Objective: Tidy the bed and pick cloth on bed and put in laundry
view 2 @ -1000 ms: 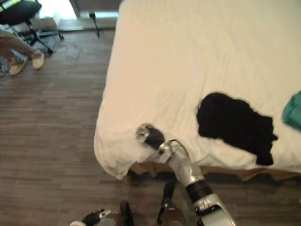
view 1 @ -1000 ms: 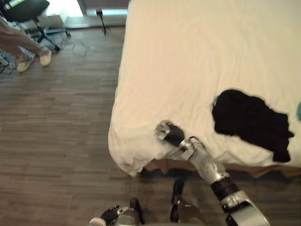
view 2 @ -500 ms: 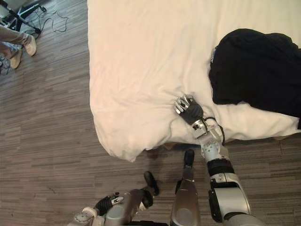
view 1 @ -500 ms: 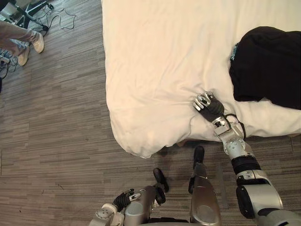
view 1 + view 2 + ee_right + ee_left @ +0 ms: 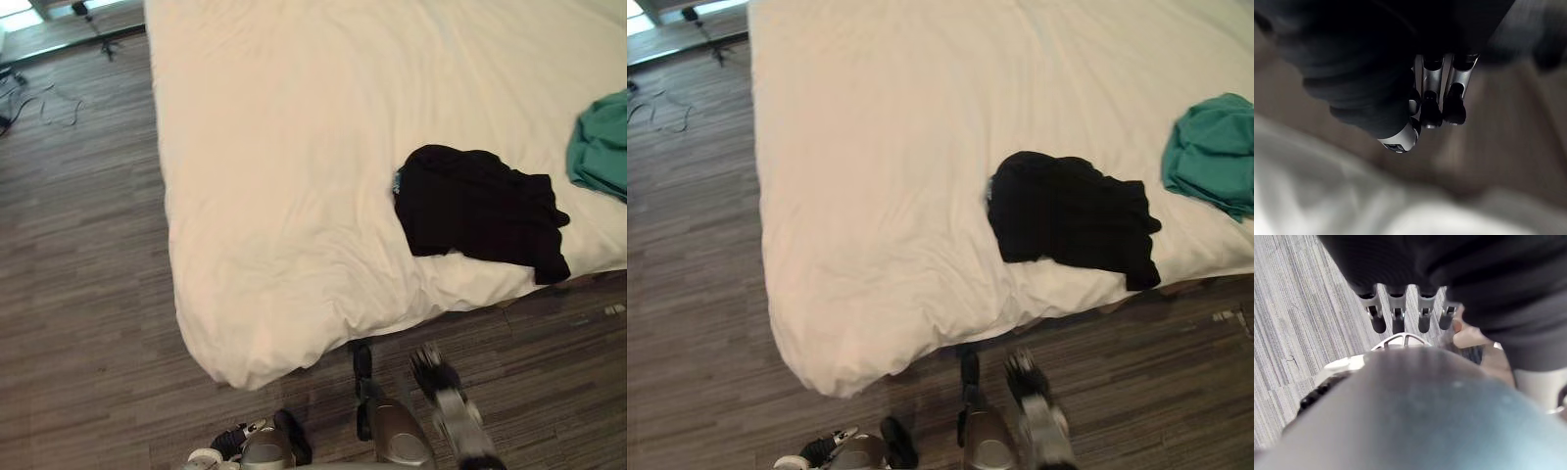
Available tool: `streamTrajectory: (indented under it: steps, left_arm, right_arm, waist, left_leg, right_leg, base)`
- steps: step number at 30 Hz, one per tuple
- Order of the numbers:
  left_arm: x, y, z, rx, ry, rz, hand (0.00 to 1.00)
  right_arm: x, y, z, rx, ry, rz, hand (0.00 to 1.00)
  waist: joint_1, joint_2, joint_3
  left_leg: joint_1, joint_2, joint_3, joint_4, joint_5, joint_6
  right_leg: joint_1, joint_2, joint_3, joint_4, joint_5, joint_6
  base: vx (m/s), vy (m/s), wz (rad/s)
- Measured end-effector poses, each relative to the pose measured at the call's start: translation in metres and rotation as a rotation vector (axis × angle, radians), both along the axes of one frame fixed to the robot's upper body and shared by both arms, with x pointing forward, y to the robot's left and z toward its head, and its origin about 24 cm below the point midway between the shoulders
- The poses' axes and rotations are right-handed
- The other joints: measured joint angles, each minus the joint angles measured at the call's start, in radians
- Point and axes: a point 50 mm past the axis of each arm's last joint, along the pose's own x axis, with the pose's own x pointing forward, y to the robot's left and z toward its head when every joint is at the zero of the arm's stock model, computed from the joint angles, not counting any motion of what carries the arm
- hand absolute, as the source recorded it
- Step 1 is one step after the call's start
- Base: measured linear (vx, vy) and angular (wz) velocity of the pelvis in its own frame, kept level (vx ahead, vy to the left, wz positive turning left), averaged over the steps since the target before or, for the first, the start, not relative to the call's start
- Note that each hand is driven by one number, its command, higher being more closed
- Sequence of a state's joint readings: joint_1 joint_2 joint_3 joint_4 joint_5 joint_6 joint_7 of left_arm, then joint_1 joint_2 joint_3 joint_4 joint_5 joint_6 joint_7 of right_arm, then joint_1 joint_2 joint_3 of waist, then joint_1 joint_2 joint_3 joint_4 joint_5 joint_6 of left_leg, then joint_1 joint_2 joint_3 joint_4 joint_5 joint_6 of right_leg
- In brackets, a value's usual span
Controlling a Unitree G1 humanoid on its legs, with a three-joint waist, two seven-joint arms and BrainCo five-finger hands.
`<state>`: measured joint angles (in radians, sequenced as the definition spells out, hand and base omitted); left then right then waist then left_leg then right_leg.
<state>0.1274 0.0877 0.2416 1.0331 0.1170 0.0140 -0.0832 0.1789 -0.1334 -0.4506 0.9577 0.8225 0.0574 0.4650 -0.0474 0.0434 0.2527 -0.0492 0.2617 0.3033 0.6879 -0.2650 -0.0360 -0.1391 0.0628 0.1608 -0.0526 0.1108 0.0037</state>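
At the bottom left, the left hand (image 5: 1397, 316) hangs idle, fingers relaxed and empty. The bed's soft cream duvet (image 5: 284, 176) drapes over its corner. Below it, the right hand (image 5: 429, 367) is loose and holds nothing. A crumpled black cloth (image 5: 475, 211) lies near the bed's lower edge, likely the easiest to reach. A rumpled teal cloth (image 5: 600, 147) sits at the right edge.

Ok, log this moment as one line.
right hand over floor, empty | left hand idle, low | black cloth on bed | green cloth on bed
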Motion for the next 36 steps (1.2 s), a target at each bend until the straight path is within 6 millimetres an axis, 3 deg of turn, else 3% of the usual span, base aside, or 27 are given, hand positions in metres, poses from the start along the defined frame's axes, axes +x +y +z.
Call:
streamTrajectory:
  steps: [2,5,6,7,9,11,12,13,14,15,16,17,18,19,20,21,22,23,24,25,26,29,30,32,34,35,36]
  left_arm:
    - [-0.002,-0.001,0.000,0.021,-0.002,0.000,0.00]
    - [-0.002,-0.002,-0.002,0.030,0.029,-0.032,0.00]
    - [-0.002,-0.003,-0.003,0.024,0.029,-0.029,0.00]
    - [-0.001,-0.003,-0.002,0.020,0.033,-0.027,0.00]
    - [-0.011,-0.001,-0.005,0.025,0.097,-0.033,0.00]
    - [-0.017,0.000,-0.005,0.037,0.123,-0.063,0.00]
    - [-0.019,0.003,-0.005,0.047,0.133,-0.079,0.00]
    - [-0.021,0.009,-0.004,0.061,0.146,-0.105,0.00]
    - [-0.019,0.017,-0.002,0.060,0.148,-0.154,0.00]
    - [-0.018,0.017,-0.002,0.057,0.147,-0.162,0.00]
    - [-0.013,0.009,-0.003,0.025,0.133,-0.184,0.00]
    - [-0.002,0.007,-0.001,0.029,0.106,-0.227,0.00]
    - [0.004,0.009,0.002,0.037,0.083,-0.242,0.00]
    - [0.013,0.013,0.005,0.052,0.059,-0.245,0.00]
    - [0.021,0.010,0.005,0.045,0.040,-0.245,0.00]
    - [0.028,-0.002,0.005,0.006,0.010,-0.242,0.00]
    - [0.037,-0.004,0.007,0.006,-0.017,-0.257,0.00]
    - [0.054,-0.008,0.011,0.010,-0.057,-0.296,0.00]
    - [0.059,-0.008,0.013,0.019,-0.071,-0.317,0.00]
    - [0.059,-0.004,0.013,0.030,-0.069,-0.313,0.00]
    - [0.061,0.002,0.015,0.050,-0.069,-0.311,0.00]
    - [0.057,-0.005,0.012,0.036,-0.079,-0.278,0.00]
    - [0.052,-0.014,0.009,0.009,-0.072,-0.252,0.00]
    - [0.044,-0.028,0.005,-0.044,-0.089,-0.208,0.00]
    - [0.044,-0.034,0.005,-0.058,-0.111,-0.202,0.00]
    - [0.027,-0.012,0.000,0.026,-0.016,-0.081,0.00]
    - [0.027,-0.012,0.000,0.026,-0.016,-0.081,0.00]
  right_arm:
    - [0.001,-0.007,0.003,-0.036,-0.012,0.039,0.00]
    - [0.022,0.000,0.011,-0.060,-0.116,0.090,0.00]
    - [0.030,0.011,0.012,-0.053,-0.159,0.102,0.00]
    - [0.034,0.023,0.011,-0.039,-0.176,0.113,0.00]
    - [0.031,0.044,0.008,-0.048,-0.172,0.173,0.00]
    - [0.028,0.045,0.008,-0.093,-0.156,0.242,0.00]
    - [0.024,0.048,0.006,-0.096,-0.140,0.257,0.00]
    - [0.024,0.054,0.005,-0.104,-0.122,0.293,0.00]
    - [0.035,0.064,0.004,-0.111,-0.124,0.357,0.00]
    - [0.037,0.065,0.004,-0.111,-0.125,0.366,0.00]
    - [0.062,0.056,0.009,-0.151,-0.148,0.388,0.00]
    - [0.059,0.050,0.008,-0.167,-0.122,0.382,0.00]
    - [0.049,0.047,0.005,-0.169,-0.094,0.381,0.00]
    - [0.052,0.048,0.007,-0.179,-0.108,0.391,0.00]
    - [0.055,0.047,0.008,-0.192,-0.119,0.401,0.00]
    - [0.066,0.036,0.014,-0.240,-0.145,0.414,0.00]
    - [0.065,0.034,0.013,-0.245,-0.138,0.414,0.00]
    - [0.059,0.033,0.011,-0.246,-0.124,0.412,0.00]
    - [0.050,0.039,0.004,-0.231,-0.085,0.444,0.00]
    - [0.048,0.045,0.002,-0.216,-0.080,0.463,0.00]
    - [0.050,0.052,0.001,-0.211,-0.081,0.499,0.00]
    - [0.050,0.049,0.001,-0.237,-0.062,0.537,0.00]
    - [0.048,0.041,0.001,-0.266,-0.029,0.555,0.00]
    - [0.042,0.025,0.000,-0.309,0.042,0.566,0.00]
    - [0.037,0.010,0.001,-0.340,0.087,0.556,0.00]
    - [-0.017,0.035,-0.019,-0.220,0.259,0.363,0.00]
    - [-0.017,0.035,-0.019,-0.220,0.259,0.363,0.00]
  waist:
    - [0.008,-0.001,-0.030]
    - [0.000,0.000,-0.055]
    - [0.028,0.000,-0.057]
    - [0.046,-0.008,-0.056]
    - [0.049,-0.019,-0.056]
    - [0.050,-0.029,-0.065]
    - [0.048,-0.044,-0.075]
    - [0.051,-0.078,-0.080]
    - [0.052,-0.119,-0.084]
    - [0.055,-0.124,-0.085]
    - [0.048,-0.065,-0.058]
    - [0.023,-0.062,-0.062]
    - [0.028,-0.080,-0.072]
    - [0.037,-0.104,-0.072]
    - [0.047,-0.088,-0.089]
    - [0.052,-0.003,-0.115]
    - [0.037,-0.015,-0.112]
    - [0.026,-0.030,-0.116]
    - [0.031,-0.068,-0.136]
    - [0.032,-0.096,-0.152]
    - [0.023,-0.123,-0.158]
    - [0.024,-0.098,-0.151]
    - [0.024,-0.074,-0.140]
    - [0.039,-0.041,-0.132]
    - [0.041,-0.006,-0.130]
    - [-0.001,-0.068,-0.160]
    - [-0.001,-0.068,-0.160]
  left_leg:
    - [-0.016,-0.005,-0.106,0.051,-0.049,0.021]
    - [-0.015,-0.004,-0.243,-0.089,-0.082,-0.022]
    - [0.042,0.009,-0.192,-0.190,-0.118,-0.087]
    - [0.103,0.017,-0.104,-0.269,-0.146,-0.125]
    - [0.199,0.019,0.049,-0.386,-0.142,-0.139]
    - [0.246,0.020,0.147,-0.411,-0.133,-0.148]
    - [0.251,0.004,0.167,-0.406,-0.131,-0.149]
    - [0.263,-0.038,0.193,-0.410,-0.112,-0.133]
    - [0.231,-0.099,0.186,-0.409,-0.093,-0.014]
    - [0.219,-0.117,0.178,-0.419,-0.107,0.010]
    - [0.218,-0.077,0.250,-0.491,-0.034,-0.053]
    - [0.232,-0.072,0.267,-0.476,-0.020,-0.087]
    - [0.229,-0.083,0.278,-0.447,-0.020,-0.088]
    - [0.202,-0.101,0.279,-0.404,-0.027,-0.084]
    - [0.171,-0.136,0.237,-0.462,-0.041,-0.037]
    - [0.118,-0.096,0.230,-0.532,0.042,-0.007]
    - [0.118,-0.099,0.247,-0.541,0.068,-0.027]
    - [0.116,-0.115,0.257,-0.563,0.101,-0.025]
    - [0.103,-0.113,0.296,-0.554,0.109,-0.038]
    - [0.084,-0.102,0.321,-0.524,0.111,-0.044]
    - [0.065,-0.072,0.328,-0.491,0.121,-0.065]
    - [0.057,-0.001,0.303,-0.477,0.143,-0.100]
    - [0.042,0.016,0.200,-0.442,0.144,-0.099]
    - [0.017,0.004,-0.013,-0.361,0.096,-0.113]
    - [0.018,-0.030,-0.083,-0.298,0.040,-0.095]
    - [0.177,-0.118,-0.130,-0.719,0.200,-0.111]
    - [0.177,-0.118,-0.130,-0.719,0.200,-0.111]
  right_leg:
    - [0.002,0.035,0.096,0.011,-0.003,0.001]
    - [-0.031,0.072,0.175,0.052,0.032,0.047]
    - [-0.078,0.091,0.115,0.055,0.030,0.087]
    - [-0.106,0.067,0.000,0.059,0.008,0.055]
    - [-0.108,-0.004,-0.272,0.086,-0.028,0.012]
    - [-0.135,-0.076,-0.478,0.217,-0.060,-0.021]
    - [-0.144,-0.099,-0.510,0.260,-0.055,-0.022]
    - [-0.155,-0.104,-0.498,0.261,0.008,-0.078]
    - [-0.123,-0.077,-0.413,0.066,0.192,-0.018]
    - [-0.113,-0.070,-0.392,0.005,0.252,0.019]
    - [-0.158,-0.093,-0.476,0.319,-0.035,-0.117]
    - [-0.173,-0.198,-0.557,0.632,-0.240,-0.126]
    - [-0.167,-0.235,-0.561,0.685,-0.266,-0.097]
    - [-0.132,-0.194,-0.543,0.589,-0.244,-0.069]
    - [-0.081,-0.118,-0.482,0.393,-0.204,-0.044]
    - [-0.078,-0.068,-0.466,0.427,-0.202,-0.089]
    - [-0.099,-0.123,-0.475,0.570,-0.267,-0.086]
    - [-0.050,-0.226,-0.462,0.658,-0.318,0.001]
    - [0.041,-0.335,-0.437,0.553,-0.303,0.052]
    - [0.099,-0.376,-0.433,0.428,-0.233,0.068]
    - [0.177,-0.349,-0.404,0.259,-0.194,0.174]
    - [0.203,-0.264,-0.431,0.138,-0.190,0.172]
    - [0.215,-0.231,-0.416,0.114,-0.189,0.138]
    - [0.204,-0.214,-0.368,0.111,-0.200,0.106]
    - [0.197,-0.203,-0.347,0.113,-0.200,0.098]
    - [0.246,-0.220,-0.410,0.046,-0.150,0.104]
    - [0.246,-0.220,-0.410,0.046,-0.150,0.104]
  base:
    - [0.15,0.155,-2.04]
    - [-0.02,0.180,-1.53]
    - [-0.19,0.204,-1.88]
    - [-0.20,0.152,-1.62]
    - [-0.18,0.113,-1.28]
    - [-0.07,-0.004,-1.02]
    - [-0.02,-0.004,-1.05]
    - [-0.08,-0.015,-1.44]
    - [-0.13,-0.029,-1.48]
    - [-0.30,-0.081,-1.81]
    - [-0.22,-0.053,-0.93]
    - [-0.19,-0.080,-0.78]
    - [-0.15,-0.095,-0.45]
    - [-0.23,-0.098,-1.02]
    - [-0.37,-0.060,-1.51]
    - [-0.30,-0.021,-1.20]
    - [-0.25,-0.053,-0.80]
    - [-0.17,-0.180,-0.68]
    - [-0.11,-0.169,-0.86]
    - [-0.16,-0.372,-1.04]
    - [-0.11,-0.323,-0.73]
    - [-0.14,-0.392,-0.69]
    - [-0.11,-0.272,-0.59]
    - [-0.10,-0.134,-0.72]
    - [-0.09,-0.002,-0.43]
    - [-0.03,0.002,-0.08]
    - [0.00,0.000,0.00]
